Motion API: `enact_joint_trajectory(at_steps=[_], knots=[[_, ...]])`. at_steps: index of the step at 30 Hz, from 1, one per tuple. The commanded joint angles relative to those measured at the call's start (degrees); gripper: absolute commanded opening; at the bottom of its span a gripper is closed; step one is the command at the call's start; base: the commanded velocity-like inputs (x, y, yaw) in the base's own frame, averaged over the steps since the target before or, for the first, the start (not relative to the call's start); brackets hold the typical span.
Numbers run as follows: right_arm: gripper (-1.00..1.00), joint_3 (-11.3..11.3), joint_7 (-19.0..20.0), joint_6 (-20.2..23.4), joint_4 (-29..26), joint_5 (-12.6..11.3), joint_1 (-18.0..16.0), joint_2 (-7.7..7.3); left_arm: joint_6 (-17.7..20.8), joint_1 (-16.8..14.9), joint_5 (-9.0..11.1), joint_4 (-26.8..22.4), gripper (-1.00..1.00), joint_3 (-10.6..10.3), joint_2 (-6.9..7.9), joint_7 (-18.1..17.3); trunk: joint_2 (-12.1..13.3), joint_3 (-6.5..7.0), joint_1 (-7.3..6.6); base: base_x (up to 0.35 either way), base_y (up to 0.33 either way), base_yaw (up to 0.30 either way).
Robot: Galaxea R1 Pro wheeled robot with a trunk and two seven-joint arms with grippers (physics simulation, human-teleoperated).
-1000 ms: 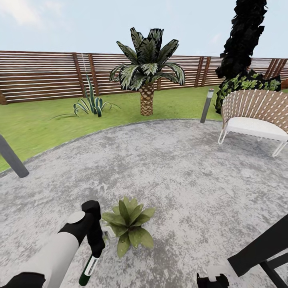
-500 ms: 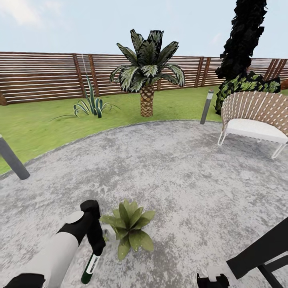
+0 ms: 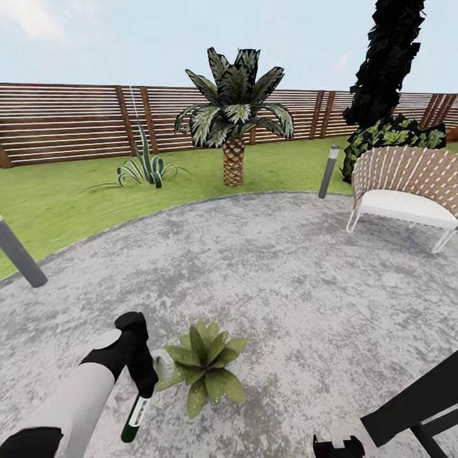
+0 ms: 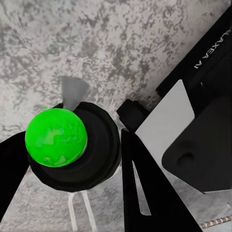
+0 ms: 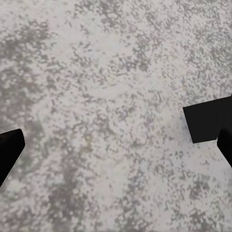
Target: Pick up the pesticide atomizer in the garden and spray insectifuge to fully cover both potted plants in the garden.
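On the round gravel patio [image 3: 286, 267] of the garden, one potted plant [image 3: 205, 364], a low rosette of broad green leaves, stands just right of my left gripper [image 3: 141, 387]. That gripper is shut on the pesticide atomizer [image 3: 133, 416], a slim dark green bottle with a white label, hanging tilted downward beside the plant. In the left wrist view the atomizer [image 4: 82, 150] appears end-on, a round black body with a bright green ball, held between two black fingers [image 4: 145, 188]. My right gripper [image 5: 108, 137] is open over bare gravel, and its arm [image 3: 407, 404] crosses the lower right corner.
A trunked palm [image 3: 233, 114] and a spiky agave [image 3: 145, 165] grow on the lawn before the slatted fence [image 3: 63, 121]. Grey bollard lamps stand at the left [image 3: 19, 254] and the patio's far rim [image 3: 329, 170]. A woven bench [image 3: 407, 191] sits at the right.
My left arm has swung a little to the left and up, carrying the bottle away from the plant's leaves. The right arm has not moved.
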Motion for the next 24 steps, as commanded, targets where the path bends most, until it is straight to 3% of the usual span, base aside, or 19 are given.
enact_joint_trajectory(at_steps=[1,9,14,17,20,24], knots=[[1.00,0.18,-0.49,0.01,0.04,0.54,-0.03,0.01,0.68,-0.65,-0.42,0.02,-1.00,-0.03,-0.11,-0.54,-0.02,-0.06,0.01,0.225,0.056,0.000],[1.00,0.02,-0.52,0.01,-0.03,0.41,-0.06,0.03,0.75,-2.09,-0.98,0.03,-1.00,-0.15,-1.92,-0.54,-0.02,-0.44,0.01,0.306,0.083,0.000],[1.00,0.02,-0.50,-0.03,-0.05,0.41,-0.05,0.03,0.49,-2.71,-1.13,0.01,-1.00,-0.86,-3.85,-0.54,-0.02,-0.45,0.01,0.095,0.033,-0.092],[1.00,0.02,-0.51,0.00,-0.01,0.41,-0.06,0.03,0.33,-3.44,-1.20,0.01,-1.00,-3.29,-4.09,-0.54,-0.02,-0.46,0.01,0.008,0.003,-0.274],[1.00,0.02,-0.51,-0.01,-0.03,0.41,-0.09,0.03,0.42,-3.64,-1.26,0.01,-1.00,-7.42,-4.19,-0.54,-0.02,-0.46,0.01,0.002,0.001,-0.283],[1.00,0.02,-0.50,0.00,0.00,0.41,-0.06,0.03,0.30,-4.24,-1.22,-0.05,-1.00,-9.86,-4.61,-0.54,-0.02,-0.48,0.01,0.000,0.000,-0.096]])
